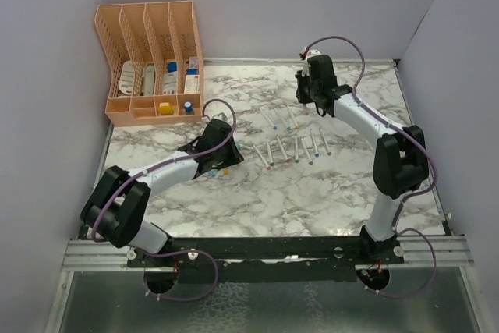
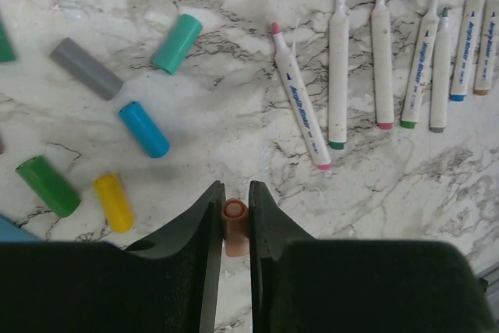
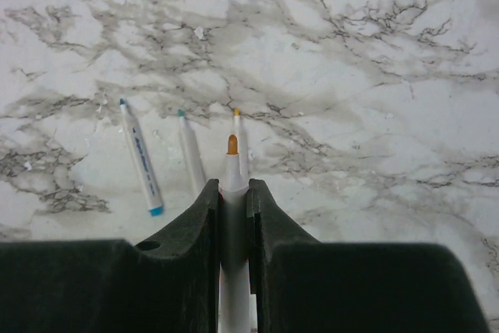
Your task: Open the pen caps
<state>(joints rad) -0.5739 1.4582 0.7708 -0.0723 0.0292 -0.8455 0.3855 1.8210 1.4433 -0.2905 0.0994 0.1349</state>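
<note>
- The peach pen cap (image 2: 235, 228) is pinched between the fingers of my left gripper (image 2: 235, 193); the jaws are clamped on it, and its open end faces out past the tips.
- The loose pen caps lie on the marble table (image 2: 234, 138) to the left of those fingers; the yellow cap (image 2: 114, 202) and the green cap (image 2: 47, 185) are nearest; the blue cap (image 2: 144, 129) is a little ahead; the grey cap (image 2: 86, 69) and the teal cap (image 2: 177, 43) are farther ahead.
- Ahead and to the right of the left gripper, a row of uncapped pens (image 2: 337, 68) lies side by side, tips pointing away.
- My right gripper (image 3: 233, 189) is closed on the orange-tipped pen (image 3: 232, 165); its bare tip pokes out beyond the fingertips.
- Just ahead of the right fingers and to their left, I see three more bare pens flat on the marble: a blue-tipped pen (image 3: 140, 157), a teal-tipped pen (image 3: 189, 150) and a second orange pen (image 3: 241, 142).
- From above, the two grippers are well apart, with the pen row between them; a peach file rack (image 1: 152, 64) stands beyond the left gripper.
</note>
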